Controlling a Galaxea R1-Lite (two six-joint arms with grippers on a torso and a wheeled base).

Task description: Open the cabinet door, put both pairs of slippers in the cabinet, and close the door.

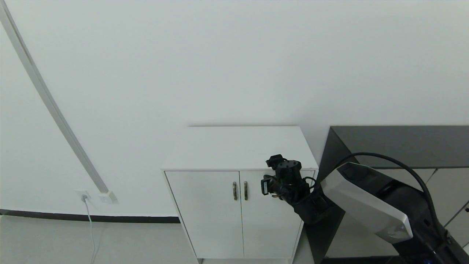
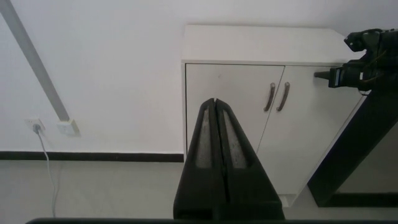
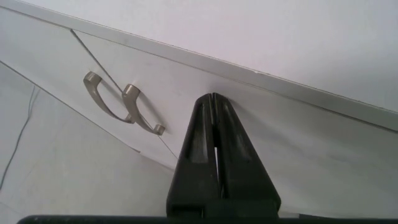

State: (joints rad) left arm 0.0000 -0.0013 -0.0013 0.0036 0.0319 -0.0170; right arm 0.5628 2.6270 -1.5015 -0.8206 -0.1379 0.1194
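A white cabinet (image 1: 220,212) with two doors stands against the wall, both doors closed. Two metal handles (image 1: 240,190) sit side by side at the doors' meeting edge. My right gripper (image 1: 264,186) is shut and held in front of the upper part of the right door, to the right of the handles. In the right wrist view its closed fingertips (image 3: 213,98) point at the door panel just below the top edge, with the handles (image 3: 124,102) off to one side. My left gripper (image 2: 214,102) is shut with nothing in it, well back from the cabinet (image 2: 236,124).
A dark cabinet (image 1: 399,146) stands right beside the white one on its right. On the left, a wall socket (image 1: 83,195) with a hanging cable and a slanted grey duct (image 1: 51,106) are on the wall. Bare floor lies left of the cabinet.
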